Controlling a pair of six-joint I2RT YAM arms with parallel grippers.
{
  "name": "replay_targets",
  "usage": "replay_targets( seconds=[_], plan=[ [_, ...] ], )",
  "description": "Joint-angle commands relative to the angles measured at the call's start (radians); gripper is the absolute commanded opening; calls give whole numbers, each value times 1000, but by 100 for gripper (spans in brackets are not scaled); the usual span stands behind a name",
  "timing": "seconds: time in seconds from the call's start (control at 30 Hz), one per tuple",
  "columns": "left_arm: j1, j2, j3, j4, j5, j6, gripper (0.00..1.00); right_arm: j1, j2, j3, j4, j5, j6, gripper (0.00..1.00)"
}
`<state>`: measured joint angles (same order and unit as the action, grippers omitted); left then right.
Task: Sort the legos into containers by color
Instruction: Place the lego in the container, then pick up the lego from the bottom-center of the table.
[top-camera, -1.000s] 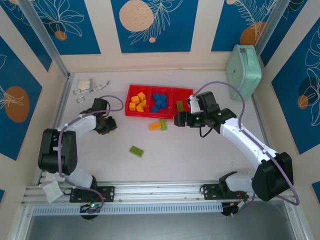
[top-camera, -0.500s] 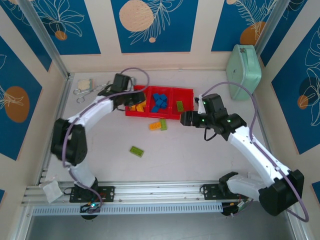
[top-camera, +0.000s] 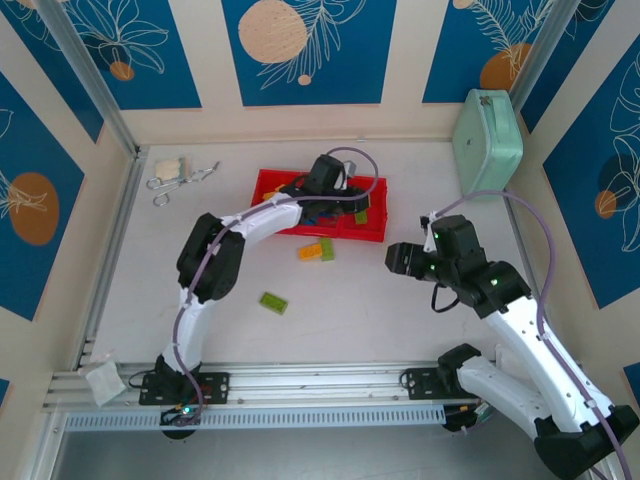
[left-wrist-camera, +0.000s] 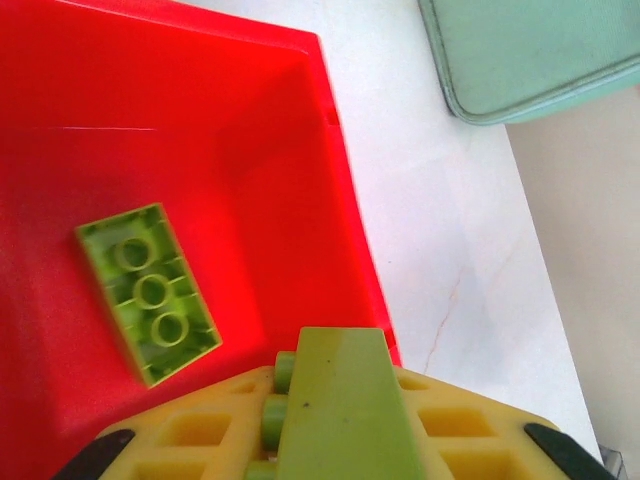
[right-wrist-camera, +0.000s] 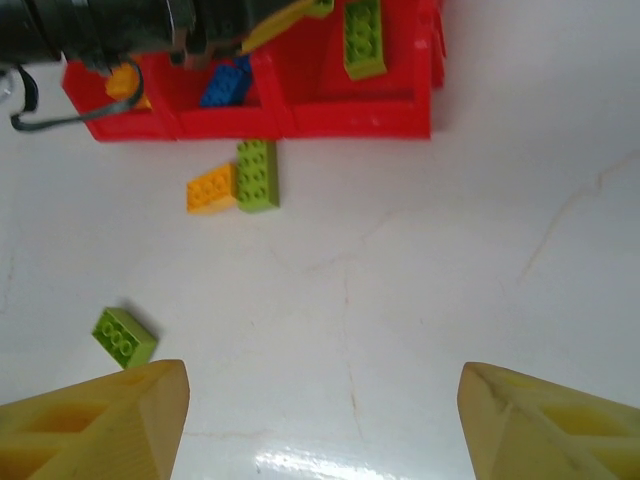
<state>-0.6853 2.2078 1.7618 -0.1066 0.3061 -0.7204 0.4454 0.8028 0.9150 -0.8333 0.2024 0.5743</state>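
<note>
The containers are three square compartments of a red tray (top-camera: 262, 180). My left gripper (top-camera: 348, 196) reaches over the right compartment (left-wrist-camera: 250, 130), shut on a light green lego (left-wrist-camera: 345, 385) held upright. One green lego (left-wrist-camera: 148, 293) lies in that compartment. Blue legos (right-wrist-camera: 225, 88) lie in the middle compartment and orange ones (right-wrist-camera: 125, 80) in the left. An orange lego (top-camera: 309, 251) and a green one (top-camera: 326, 249) touch each other on the table in front of the tray. Another green lego (top-camera: 273, 302) lies nearer. My right gripper (top-camera: 392, 258) hangs open over bare table, its fingertips (right-wrist-camera: 110, 420) wide apart.
A mint-green rounded case (top-camera: 487, 140) leans at the back right corner. Metal clips (top-camera: 180, 180) and a small white object (top-camera: 167, 166) lie at the back left. Walls enclose the table at the back and sides.
My left arm swung from the table's left side across the tray to its right compartment. My right arm drew back from the tray, to the right and nearer.
</note>
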Motion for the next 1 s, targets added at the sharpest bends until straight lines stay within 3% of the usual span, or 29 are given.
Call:
replay_targets(
  seconds=[0.0, 0.37, 0.53, 0.73, 0.83, 0.9, 0.97],
  plan=[
    [6, 46, 56, 44, -42, -44, 24, 11, -43, -20, -56, -21, 24, 74],
    [5, 49, 75, 20, -136, -52, 55, 49, -49, -17, -70, -12, 27, 75],
    [2, -8, 59, 26, -153, -20, 64, 73, -30, -17, -53, -3, 34, 75],
    [-17, -133, -16, 48, -189, 59, 75, 93, 1, -20, -27, -11, 33, 78],
    [-23, -222, -83, 71, -204, 97, 85, 93, 23, -25, -7, -23, 29, 84],
    [-23, -291, -143, 71, -230, 119, 100, 92, 55, -17, 1, -47, 12, 90],
    [-23, -359, -205, 56, -256, 148, 99, 94, 92, -2, -1, -56, -2, 92]
  ],
)
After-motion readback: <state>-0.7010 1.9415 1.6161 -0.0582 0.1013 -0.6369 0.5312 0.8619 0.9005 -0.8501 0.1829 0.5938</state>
